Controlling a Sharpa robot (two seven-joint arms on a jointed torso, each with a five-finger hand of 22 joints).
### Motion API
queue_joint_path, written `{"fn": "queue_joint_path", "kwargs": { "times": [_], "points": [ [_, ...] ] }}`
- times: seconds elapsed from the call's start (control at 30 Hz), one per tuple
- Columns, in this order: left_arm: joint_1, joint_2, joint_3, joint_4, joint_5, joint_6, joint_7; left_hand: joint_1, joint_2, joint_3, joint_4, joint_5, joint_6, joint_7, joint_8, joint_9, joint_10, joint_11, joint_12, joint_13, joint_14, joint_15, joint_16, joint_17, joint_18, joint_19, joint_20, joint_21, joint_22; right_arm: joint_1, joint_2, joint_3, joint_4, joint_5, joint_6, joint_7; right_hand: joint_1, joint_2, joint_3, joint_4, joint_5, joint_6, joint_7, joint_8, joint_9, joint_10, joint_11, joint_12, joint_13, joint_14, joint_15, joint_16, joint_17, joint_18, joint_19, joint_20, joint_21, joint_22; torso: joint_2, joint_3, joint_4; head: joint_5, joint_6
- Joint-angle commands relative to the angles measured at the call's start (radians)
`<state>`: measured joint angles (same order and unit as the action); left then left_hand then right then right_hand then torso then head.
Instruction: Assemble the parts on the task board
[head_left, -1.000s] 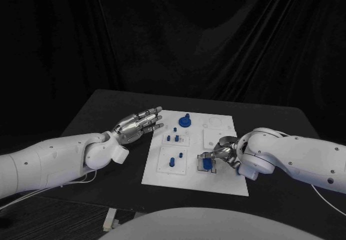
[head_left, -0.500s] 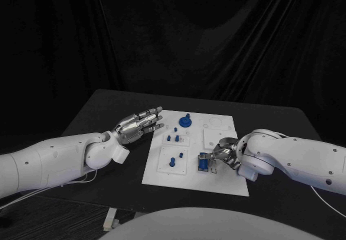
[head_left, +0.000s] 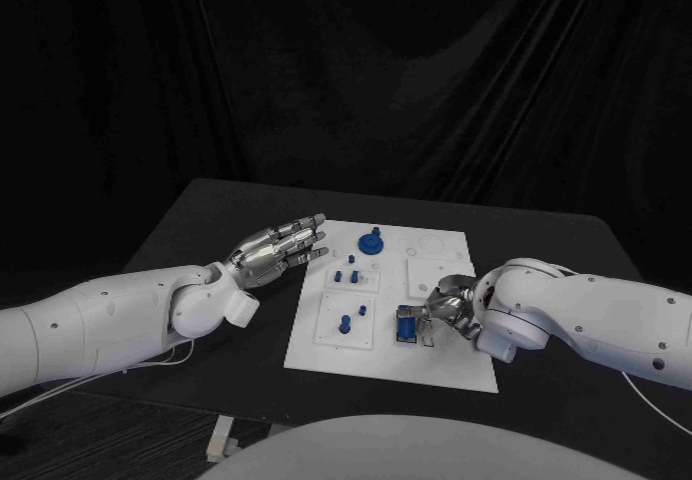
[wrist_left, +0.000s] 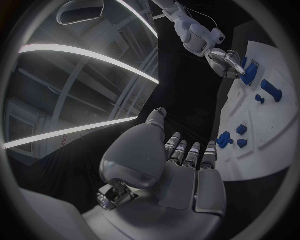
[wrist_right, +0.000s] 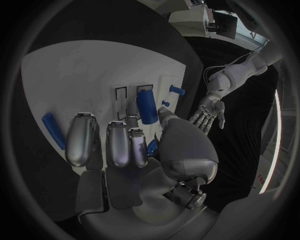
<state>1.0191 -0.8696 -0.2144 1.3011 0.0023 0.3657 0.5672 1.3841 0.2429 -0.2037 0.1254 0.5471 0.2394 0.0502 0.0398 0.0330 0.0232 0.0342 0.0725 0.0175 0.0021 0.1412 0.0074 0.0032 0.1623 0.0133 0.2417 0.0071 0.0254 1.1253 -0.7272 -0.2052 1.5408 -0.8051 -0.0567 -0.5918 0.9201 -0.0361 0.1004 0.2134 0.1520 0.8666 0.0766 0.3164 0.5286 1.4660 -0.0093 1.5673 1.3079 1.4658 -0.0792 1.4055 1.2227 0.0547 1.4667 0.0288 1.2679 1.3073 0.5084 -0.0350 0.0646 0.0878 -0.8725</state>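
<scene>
The white task board (head_left: 438, 250) lies in the middle of the black table. My right hand (head_left: 450, 306) is low over its near right part, where thumb and a finger pinch a blue cylinder (head_left: 410, 325) at black outlines marked on the board. The right wrist view shows the thumb against that cylinder (wrist_right: 147, 107) on the board (wrist_right: 81, 75). My left hand (head_left: 277, 249) hovers at the board's left edge, fingers spread and holding nothing. A blue knob (head_left: 369, 243), small blue pegs (head_left: 343, 275) and one more peg (head_left: 343, 323) stand on the board's left half.
A loose blue bar (wrist_right: 52, 130) lies on the board beside my right hand's fingers. The left wrist view shows the right hand (wrist_left: 226, 61) far across the board (wrist_left: 275, 125). Bare black table (head_left: 231, 215) surrounds the board.
My right hand has shifted slightly left with the blue cylinder, over the left black outline. The left hand has not moved.
</scene>
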Motion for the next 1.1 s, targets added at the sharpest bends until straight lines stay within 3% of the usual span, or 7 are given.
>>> {"fn": "queue_joint_path", "kwargs": {
  "times": [0.03, 0.17, 0.37, 0.67, 0.87, 1.0, 1.1],
  "points": [
    [-0.001, 0.002, 0.001, 0.001, 0.007, 0.015, 0.009, -0.004, 0.006, 0.001, -0.006, 0.005, -0.002, 0.004, 0.005, 0.001, -0.004, -0.002, 0.003, -0.001, 0.001, 0.005, 0.007, 0.001, 0.012, 0.000, 0.003, 0.003, 0.001, -0.007, -0.008, -0.003, 0.008, -0.006, -0.006, -0.009, 0.004, -0.008, -0.013, 0.000, -0.017, -0.001, 0.000, -0.005, -0.004, 0.105, 0.006, 0.004, 0.263, 0.047, 0.006, -0.006, -0.001, 0.013, 0.015, 0.005, -0.005, 0.171, 0.000, 0.0000, -0.0005, 0.001, 0.000],
    [-0.001, 0.001, 0.001, 0.002, 0.007, 0.016, 0.009, -0.004, 0.006, 0.001, -0.006, 0.005, -0.002, 0.004, 0.005, 0.001, -0.004, -0.002, 0.003, -0.001, 0.001, 0.005, 0.007, 0.001, 0.012, 0.000, 0.003, 0.003, 0.001, -0.004, -0.037, -0.003, 0.036, -0.006, -0.039, 0.001, -0.013, -0.014, -0.041, 0.021, -0.058, 0.005, -0.001, 0.000, -0.015, 0.105, 0.005, 0.004, 0.263, 0.047, 0.006, -0.005, 0.000, 0.014, 0.015, 0.005, -0.009, 0.171, 0.000, 0.0000, -0.0002, 0.005, 0.000],
    [-0.002, -0.003, 0.001, 0.003, 0.007, 0.014, 0.009, -0.004, 0.006, 0.001, -0.006, 0.006, -0.001, 0.004, 0.005, 0.001, -0.004, -0.002, 0.003, -0.001, 0.001, 0.006, 0.007, 0.001, 0.011, 0.000, 0.004, 0.003, 0.001, 0.035, -0.100, -0.003, 0.102, -0.007, -0.114, 0.053, -0.017, -0.014, -0.074, 0.040, -0.028, 0.011, -0.002, 0.008, -0.023, 0.105, 0.003, 0.004, 0.263, 0.049, 0.004, -0.002, 0.005, 0.014, 0.015, 0.004, -0.010, 0.171, 0.000, -0.0001, -0.0003, 0.007, 0.000],
    [-0.002, -0.004, 0.001, 0.004, 0.007, 0.010, 0.009, -0.004, 0.006, 0.001, -0.007, 0.006, 0.004, 0.006, 0.007, 0.002, -0.004, -0.003, 0.004, 0.000, 0.001, 0.007, 0.008, 0.002, 0.011, 0.001, 0.004, 0.004, 0.002, 0.078, -0.164, -0.003, 0.181, -0.077, -0.230, 0.239, 0.132, -0.004, -0.101, -0.006, 0.103, 0.003, -0.010, 0.065, -0.019, 0.105, -0.005, 0.004, 0.263, 0.052, -0.002, 0.012, 0.024, 0.009, 0.023, -0.002, 0.011, 0.179, -0.001, 0.0000, 0.0001, 0.005, 0.000],
    [-0.002, -0.002, 0.001, 0.004, 0.007, 0.010, 0.009, -0.004, 0.006, 0.001, -0.007, 0.006, 0.004, 0.006, 0.007, 0.002, -0.004, -0.003, 0.004, 0.000, 0.001, 0.007, 0.008, 0.002, 0.011, 0.001, 0.004, 0.004, 0.002, 0.056, -0.168, -0.003, 0.198, -0.255, -0.271, 0.351, 0.252, -0.005, -0.118, -0.056, 0.109, -0.123, 0.001, 0.128, 0.009, 0.105, -0.008, 0.004, 0.263, 0.052, -0.006, 0.016, 0.029, 0.005, 0.027, -0.004, 0.030, 0.184, -0.001, 0.0002, -0.0005, 0.003, 0.000],
    [-0.002, -0.001, 0.001, 0.004, 0.007, 0.010, 0.008, -0.004, 0.006, 0.001, -0.007, 0.007, 0.005, 0.008, 0.007, 0.002, -0.004, -0.003, 0.005, 0.000, 0.001, 0.008, 0.008, 0.002, 0.010, 0.001, 0.005, 0.004, 0.003, 0.017, -0.168, -0.003, 0.194, -0.407, -0.282, 0.394, 0.330, -0.009, -0.135, -0.072, 0.101, -0.264, -0.003, 0.185, 0.027, 0.105, -0.016, 0.004, 0.263, 0.049, -0.012, 0.012, 0.022, 0.006, 0.023, -0.011, 0.025, 0.182, 0.001, 0.0004, -0.0003, 0.006, 0.000],
    [-0.002, 0.000, 0.001, 0.004, 0.007, 0.010, 0.008, -0.004, 0.006, 0.001, -0.007, 0.007, 0.005, 0.008, 0.007, 0.002, -0.004, -0.003, 0.005, 0.000, 0.001, 0.008, 0.008, 0.002, 0.010, 0.001, 0.005, 0.004, 0.003, -0.020, -0.167, -0.003, 0.184, -0.549, -0.297, 0.419, 0.386, -0.014, -0.145, -0.077, 0.099, -0.412, -0.009, 0.201, 0.016, 0.105, -0.020, 0.004, 0.263, 0.046, -0.014, 0.005, 0.012, 0.008, 0.018, -0.013, 0.014, 0.180, 0.002, 0.0004, -0.0011, 0.009, 0.000]
  ]
}}
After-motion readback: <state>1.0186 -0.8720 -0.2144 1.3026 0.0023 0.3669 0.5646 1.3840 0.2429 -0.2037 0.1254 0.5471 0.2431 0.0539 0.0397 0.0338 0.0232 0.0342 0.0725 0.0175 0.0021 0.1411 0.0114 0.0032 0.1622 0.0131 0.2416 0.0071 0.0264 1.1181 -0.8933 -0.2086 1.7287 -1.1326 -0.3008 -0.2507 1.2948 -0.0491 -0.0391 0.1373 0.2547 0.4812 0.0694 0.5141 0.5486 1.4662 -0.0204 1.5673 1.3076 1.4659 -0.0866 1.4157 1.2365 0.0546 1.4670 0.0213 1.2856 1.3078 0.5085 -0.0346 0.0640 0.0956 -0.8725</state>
